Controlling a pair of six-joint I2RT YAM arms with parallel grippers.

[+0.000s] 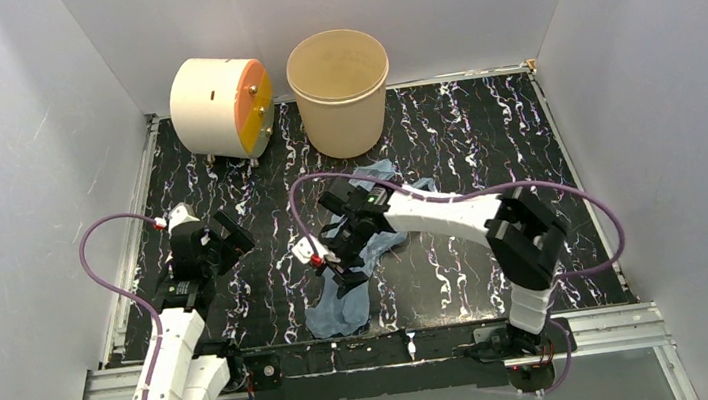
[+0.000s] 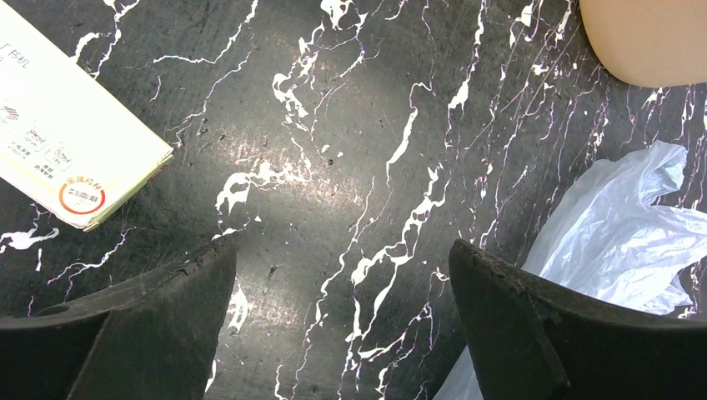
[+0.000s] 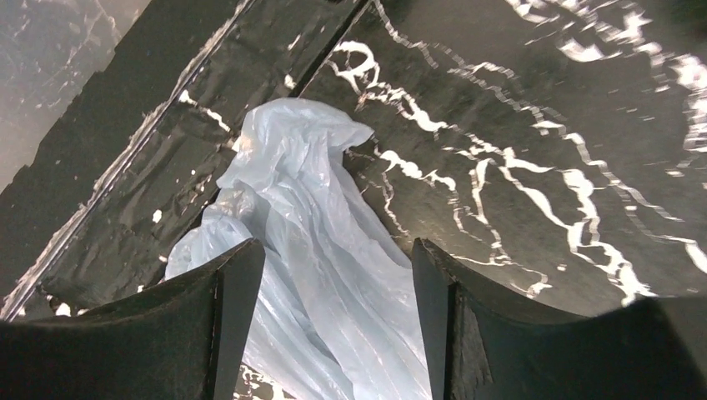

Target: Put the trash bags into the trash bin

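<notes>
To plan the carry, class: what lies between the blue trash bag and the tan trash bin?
Only bare marbled tabletop separates bag and bin, in the left wrist view.

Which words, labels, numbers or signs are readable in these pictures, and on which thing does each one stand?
"机", likely: near the top corner of the box.
Other small print and the red round seal on that box: too blurred to read.
No text seen on the bin, drum or bag.

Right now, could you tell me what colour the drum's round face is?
Orange face on the cream drum; the top external view shows it best.
</notes>
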